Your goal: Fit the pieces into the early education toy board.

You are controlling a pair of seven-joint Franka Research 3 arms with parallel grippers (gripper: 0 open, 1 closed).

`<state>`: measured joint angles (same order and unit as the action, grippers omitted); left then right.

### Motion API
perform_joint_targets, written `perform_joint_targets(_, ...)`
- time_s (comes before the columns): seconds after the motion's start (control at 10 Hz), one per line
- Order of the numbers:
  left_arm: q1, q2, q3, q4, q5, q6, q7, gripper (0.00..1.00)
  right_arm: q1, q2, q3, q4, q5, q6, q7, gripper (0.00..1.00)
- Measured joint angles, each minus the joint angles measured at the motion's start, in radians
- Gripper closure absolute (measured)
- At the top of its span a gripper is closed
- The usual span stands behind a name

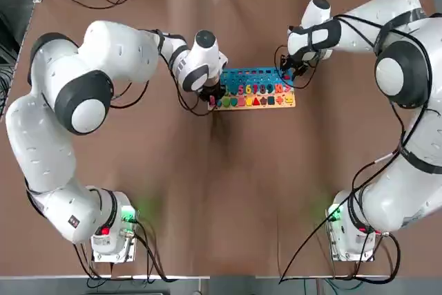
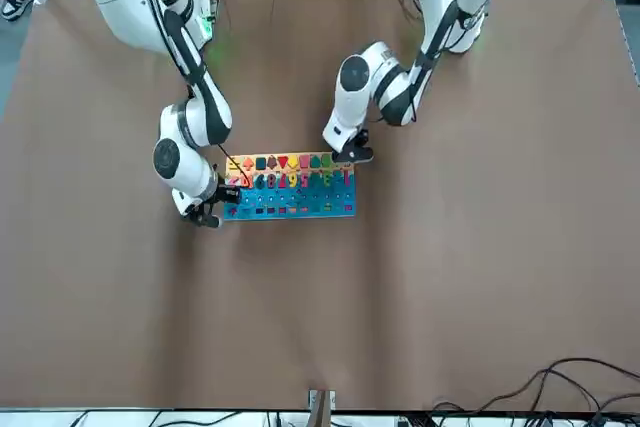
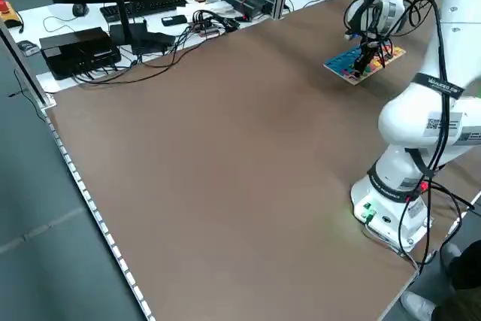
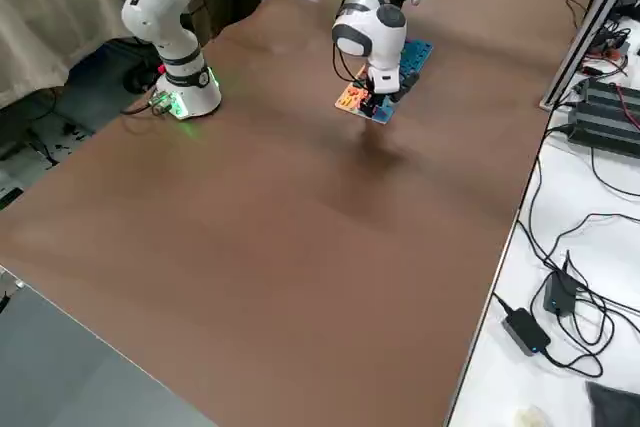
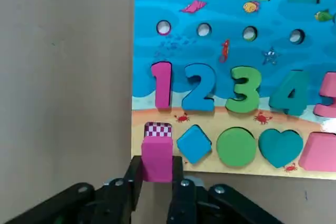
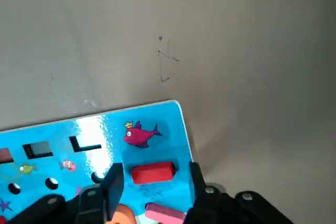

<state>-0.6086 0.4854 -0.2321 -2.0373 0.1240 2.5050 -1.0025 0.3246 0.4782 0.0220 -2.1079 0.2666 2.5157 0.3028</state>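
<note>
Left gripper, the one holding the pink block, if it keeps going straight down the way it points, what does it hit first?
Probably the toy board: the left gripper holds the pink block just over the checkered slot at the board's near corner, so the block would likely meet that slot, though depth is unclear.

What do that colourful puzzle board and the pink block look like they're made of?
The board looks like wood under a glossy printed picture: its pale edge shows and light glares off it. The pink block, between the left gripper's fingers, seems matte painted wood, though plastic is possible.
</note>
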Motion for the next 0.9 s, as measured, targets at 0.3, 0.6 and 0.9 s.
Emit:
perform_joint_targets(0.3, 0.004, 0.000, 0.001, -0.003, 0.000, 0.000, 0.021, 0.74, -0.001, -0.018, -0.004, 0.004, 0.000, -0.017, 0.003, 0.36)
perform_joint_targets(0.6, 0.008, 0.002, 0.003, -0.003, 0.000, 0.002, 0.045, 0.74, -0.030, -0.151, -0.012, 0.021, -0.020, -0.135, 0.003, 0.25)
perform_joint_targets(0.9, 0.009, 0.013, 0.006, 0.001, 0.000, 0.008, 0.061, 0.74, -0.133, -0.355, -0.014, 0.048, -0.190, -0.327, -0.014, 0.10)
